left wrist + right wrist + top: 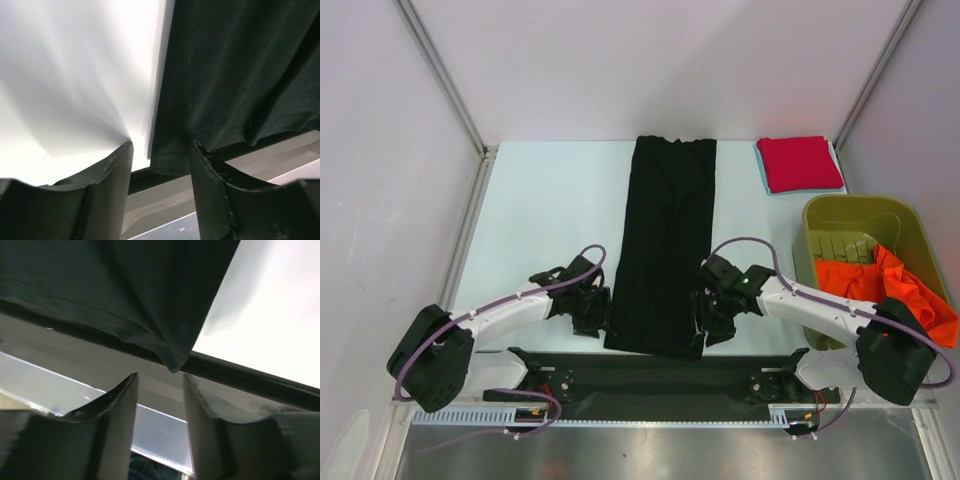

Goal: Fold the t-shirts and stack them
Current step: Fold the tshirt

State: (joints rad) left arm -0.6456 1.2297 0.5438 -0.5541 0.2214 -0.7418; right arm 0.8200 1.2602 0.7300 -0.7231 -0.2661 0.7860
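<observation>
Orange t-shirt (pixel 886 290) lies crumpled in the olive-green bin (pixel 860 201), overhanging its rim.

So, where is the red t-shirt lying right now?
In the top view, the folded red t-shirt lies at the far right, just behind the olive-green bin and to the right of the long black t-shirt.

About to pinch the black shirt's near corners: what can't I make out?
- Top view: fingertips of left gripper and right gripper, under their own wrists.
- Wrist views: whether fingers touch the black t-shirt; close-up, blurred.
- Top view: much of the orange t-shirt, behind bin wall and right arm.
- Top view: light blue item under the red t-shirt; only an edge shows.
</observation>
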